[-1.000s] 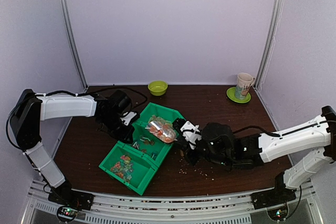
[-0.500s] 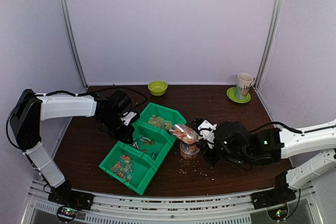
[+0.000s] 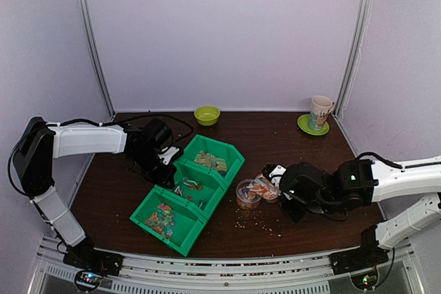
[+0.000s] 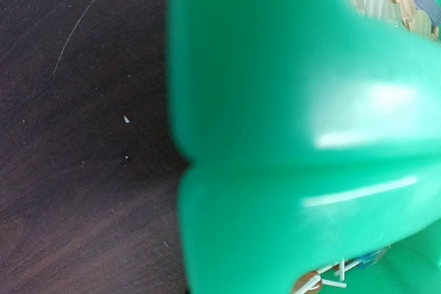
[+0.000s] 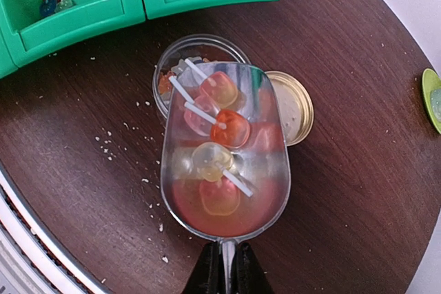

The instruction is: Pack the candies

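My right gripper [image 5: 224,266] is shut on the handle of a clear scoop [image 5: 224,170], seen from above as scoop [image 3: 265,186]. The scoop carries several candies [image 5: 222,127], red, orange and pale ones on white sticks. Its tip hangs over a clear jar [image 5: 167,56], jar [image 3: 245,196], with a gold lid [image 5: 295,107] lying beside it. More candies [image 3: 160,219] lie in a green three-part bin [image 3: 180,236]. My left gripper [image 3: 165,163] sits at that bin's left rim. In the left wrist view the green bin [image 4: 289,101] hides the fingers.
Pale crumbs [image 3: 258,222] are scattered on the dark table in front of the jar. At the back stand a small green bowl [image 3: 207,114] and a mug [image 3: 320,110] on a green saucer [image 3: 308,127]. Light walls enclose the table.
The right arm has carried the loaded scoop rightward from above the bin to above the jar. The left arm has not moved.
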Tool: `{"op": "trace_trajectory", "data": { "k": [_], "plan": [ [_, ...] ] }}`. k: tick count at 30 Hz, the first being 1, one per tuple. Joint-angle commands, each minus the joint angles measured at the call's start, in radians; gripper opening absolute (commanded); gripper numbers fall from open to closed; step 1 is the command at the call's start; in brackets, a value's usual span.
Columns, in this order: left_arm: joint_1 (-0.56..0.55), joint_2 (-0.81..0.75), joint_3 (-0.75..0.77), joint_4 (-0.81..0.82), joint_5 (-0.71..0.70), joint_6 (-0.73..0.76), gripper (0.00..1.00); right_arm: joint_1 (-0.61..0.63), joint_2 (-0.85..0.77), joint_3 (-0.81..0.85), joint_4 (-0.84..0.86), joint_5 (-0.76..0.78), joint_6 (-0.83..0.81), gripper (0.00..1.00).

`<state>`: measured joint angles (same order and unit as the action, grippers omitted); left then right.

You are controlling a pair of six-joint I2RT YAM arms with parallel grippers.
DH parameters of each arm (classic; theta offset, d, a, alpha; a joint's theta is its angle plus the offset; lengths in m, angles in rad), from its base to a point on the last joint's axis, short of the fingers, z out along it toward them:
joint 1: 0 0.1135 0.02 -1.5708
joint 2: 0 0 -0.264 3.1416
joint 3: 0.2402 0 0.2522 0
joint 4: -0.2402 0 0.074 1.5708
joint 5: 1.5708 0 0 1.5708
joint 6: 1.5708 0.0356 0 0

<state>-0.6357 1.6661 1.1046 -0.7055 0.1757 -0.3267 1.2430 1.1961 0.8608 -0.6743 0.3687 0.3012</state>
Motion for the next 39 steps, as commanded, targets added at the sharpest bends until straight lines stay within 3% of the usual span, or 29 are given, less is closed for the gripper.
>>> {"op": "trace_trajectory", "data": {
  "k": [1, 21, 39],
  "plan": [
    [0.004, -0.023, 0.047, 0.059, 0.053, -0.005, 0.0, -0.006, 0.044, 0.077, -0.133, 0.035, 0.025, 0.0],
    [0.004, -0.024, 0.048, 0.057, 0.059, -0.005, 0.0, -0.006, 0.259, 0.291, -0.341, 0.056, -0.085, 0.0],
    [0.005, -0.017, 0.049, 0.058, 0.064, -0.005, 0.0, -0.004, 0.275, 0.416, -0.439, 0.121, -0.153, 0.0]
  ]
}}
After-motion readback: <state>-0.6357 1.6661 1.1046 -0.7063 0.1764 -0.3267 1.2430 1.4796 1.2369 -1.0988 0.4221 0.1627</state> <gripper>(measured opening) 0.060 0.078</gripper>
